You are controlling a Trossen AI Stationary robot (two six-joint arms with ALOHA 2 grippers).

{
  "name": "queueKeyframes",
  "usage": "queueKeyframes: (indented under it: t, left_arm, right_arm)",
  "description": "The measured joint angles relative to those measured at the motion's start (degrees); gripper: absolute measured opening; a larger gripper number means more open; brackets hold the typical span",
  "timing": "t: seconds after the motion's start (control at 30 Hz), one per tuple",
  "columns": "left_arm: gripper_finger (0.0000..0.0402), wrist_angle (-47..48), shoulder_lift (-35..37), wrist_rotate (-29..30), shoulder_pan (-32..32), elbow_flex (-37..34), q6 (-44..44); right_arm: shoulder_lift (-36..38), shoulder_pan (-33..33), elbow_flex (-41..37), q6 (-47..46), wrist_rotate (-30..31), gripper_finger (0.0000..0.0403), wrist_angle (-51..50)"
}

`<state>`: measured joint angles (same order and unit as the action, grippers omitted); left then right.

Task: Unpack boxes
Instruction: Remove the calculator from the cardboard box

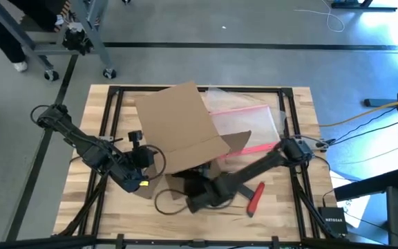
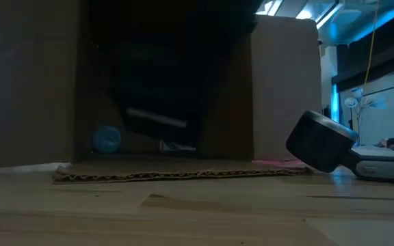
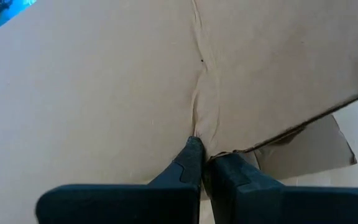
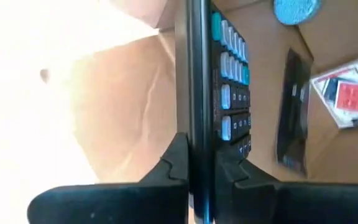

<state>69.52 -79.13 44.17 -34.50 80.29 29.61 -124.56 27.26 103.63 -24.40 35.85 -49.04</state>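
- The cardboard box point(image 1: 182, 128) lies tipped on its side in the middle of the table point(image 1: 282, 221), its open mouth facing the near edge and 1 flap flat on the wood.
- The left gripper point(image 3: 205, 163) is at the box's near-left corner with its fingers pinched narrow on the edge of a cardboard flap, holding the box steady.
- The right gripper point(image 4: 196, 165) reaches into the box's mouth from the near right; its fingers are clamped on the thin edge of a black calculator point(image 4: 219, 93) with blue keys.
- Done, as far as can be seen: a red tool point(image 1: 254, 198) lies on the table near the right arm, and a clear pouch point(image 1: 247, 124) sits just beyond the box on the far right. Whether either came from the box cannot be told.
- Left inside: a round blue thing point(image 4: 296, 9), a dark flat slab point(image 4: 294, 112) and a red-and-white packet point(image 4: 347, 93).
- My judgement: the task is partway, with 1 item gripped but not yet drawn out and at least 3 more to fetch.
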Motion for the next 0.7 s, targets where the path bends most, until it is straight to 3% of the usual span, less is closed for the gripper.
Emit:
queueKeyframes:
  t: [0.27, 0.57, 0.7]
  left_arm:
    - [0.0004, 0.04, 0.07, 0.50, -0.02, 0.00, 0.00]
    - [0.0004, 0.07, 0.07, 0.80, 0.00, 0.00, -0.02]
    - [0.0004, 0.04, 0.07, 0.82, 0.00, 0.00, -0.43]
  right_arm:
    - [8.05, 8.98, 0.02, -15.20, -1.74, 0.0019, -13.46]
    - [10.16, 15.90, -0.10, -43.85, -3.26, 0.0025, -39.78]
    - [10.19, 16.81, -1.96, -47.18, -5.08, 0.0024, -40.94]
